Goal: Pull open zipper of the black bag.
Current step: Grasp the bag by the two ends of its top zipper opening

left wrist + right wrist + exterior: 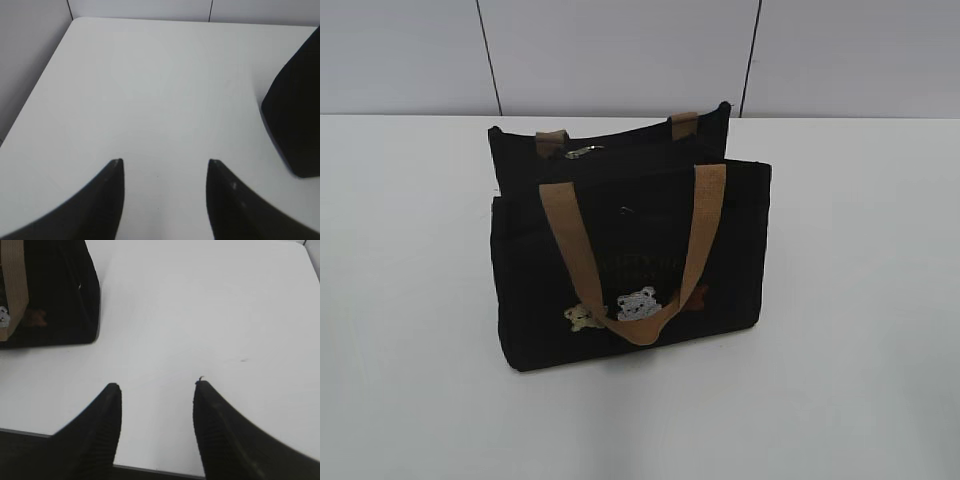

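Closest to the lens in both wrist views are the gripper fingers themselves: the left gripper [165, 170] has its two dark fingers spread with nothing but bare white worktop [150, 90] between them, and the right gripper [157, 390] looks the same, fingers apart and pinching nothing. So neither arm is on the job yet, and neither shows up in the exterior view. The black bag [630, 255] stands upright around the middle of the worktop, front face with the bear patches [638, 303] toward the camera and one tan handle [640, 250] flopped down over that face. From the left wrist it's just a black corner out at 3 o'clock; from the right wrist it sits up at 10 o'clock. The zipper [620, 148] runs along the top, and I think the little silvery pull tab [584, 152] is at the far-left end, roughly 11 o'clock from the bag's centre, right by the back handle. It's tiny though, so don't hold me to the exact spot. If I were doing this step, I'd bring one gripper down onto the bag's top edge next to the tab to pin the fabric, then have the other nip the tab itself, not the webbing, and drag it straight along the zip line toward 3 o'clock. Soft bag, so without bracing it'll probably just slide or fold.
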